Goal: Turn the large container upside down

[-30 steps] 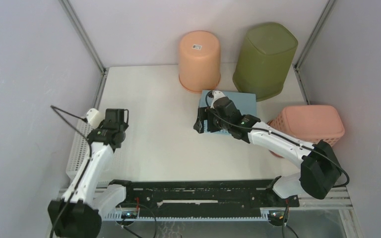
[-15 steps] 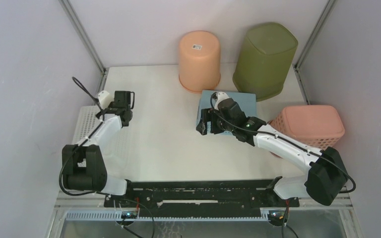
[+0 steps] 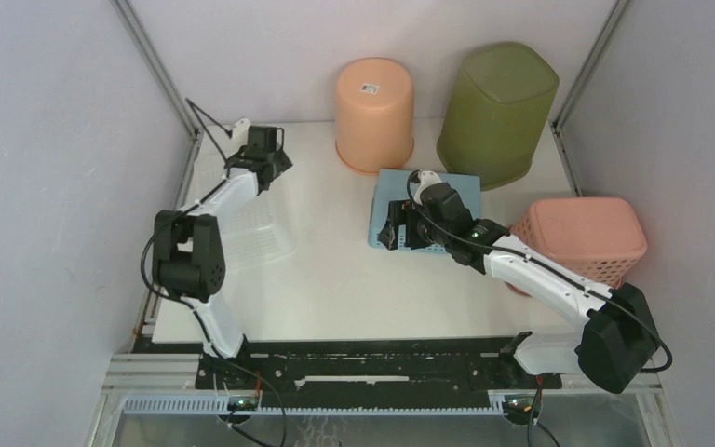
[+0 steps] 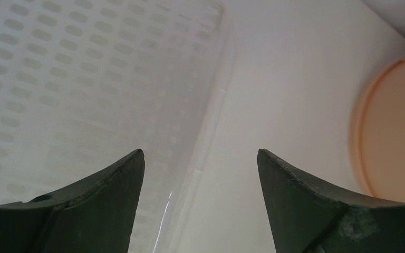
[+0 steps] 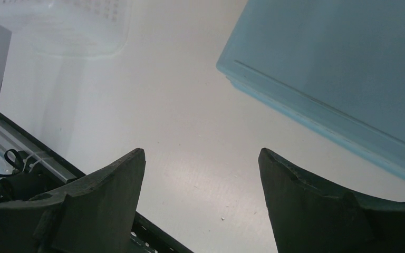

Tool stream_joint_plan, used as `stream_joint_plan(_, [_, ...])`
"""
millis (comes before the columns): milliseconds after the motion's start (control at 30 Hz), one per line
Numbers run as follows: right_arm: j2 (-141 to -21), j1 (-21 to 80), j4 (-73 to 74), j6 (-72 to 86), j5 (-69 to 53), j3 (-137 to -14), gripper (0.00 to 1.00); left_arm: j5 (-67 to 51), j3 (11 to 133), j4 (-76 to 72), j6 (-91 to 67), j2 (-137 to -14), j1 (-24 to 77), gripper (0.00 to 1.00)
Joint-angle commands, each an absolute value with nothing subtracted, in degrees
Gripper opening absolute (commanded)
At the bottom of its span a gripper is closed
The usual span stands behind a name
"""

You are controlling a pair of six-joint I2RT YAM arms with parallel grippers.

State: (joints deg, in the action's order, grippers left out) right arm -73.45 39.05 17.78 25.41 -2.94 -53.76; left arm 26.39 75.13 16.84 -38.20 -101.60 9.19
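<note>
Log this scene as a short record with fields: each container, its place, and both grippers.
orange bin: far centre, base up
olive bin: far right, base up
pink basket: right edge, beside the right arm
blue tray: flat, centre-right, partly under the right arm
clear basket: left side, by the left arm
left gripper: open, empty, above the clear basket's edge
right gripper: open, empty, over bare table beside the blue tray
</note>
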Motion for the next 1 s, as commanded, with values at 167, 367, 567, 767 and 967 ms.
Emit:
stream_joint_plan(167, [-69.13, 34.94, 16.84, 25.10, -4.28, -51.05, 0.88, 12.54, 88.43, 13.27, -31.44, -110.71, 11.86, 0.86])
stream_joint_plan(367, [-66.63, 33.68, 15.58, 24.70, -4.14, -50.63, 0.92, 10.21, 81.38, 8.71, -27.23, -95.18, 14.39, 1.00])
stream_joint_plan(567, [-60.28, 32.41, 17.38, 25.15, -0.72, -50.15, 1.00, 12.27, 70.74, 11.08, -26.55, -75.66, 18.25, 1.00])
stream_joint_plan(767, [-49.71, 32.43, 20.30, 26.90, 4.11, -46.64, 1.00, 11.26, 51.21, 8.47, -33.30, -55.53, 21.82, 1.00])
stream_joint_plan(967, [-37.25, 32.34, 23.58, 28.13, 4.92, -41.43, 1.00, 13.01, 38.33, 10.95, -36.28, -40.77, 27.30, 1.00])
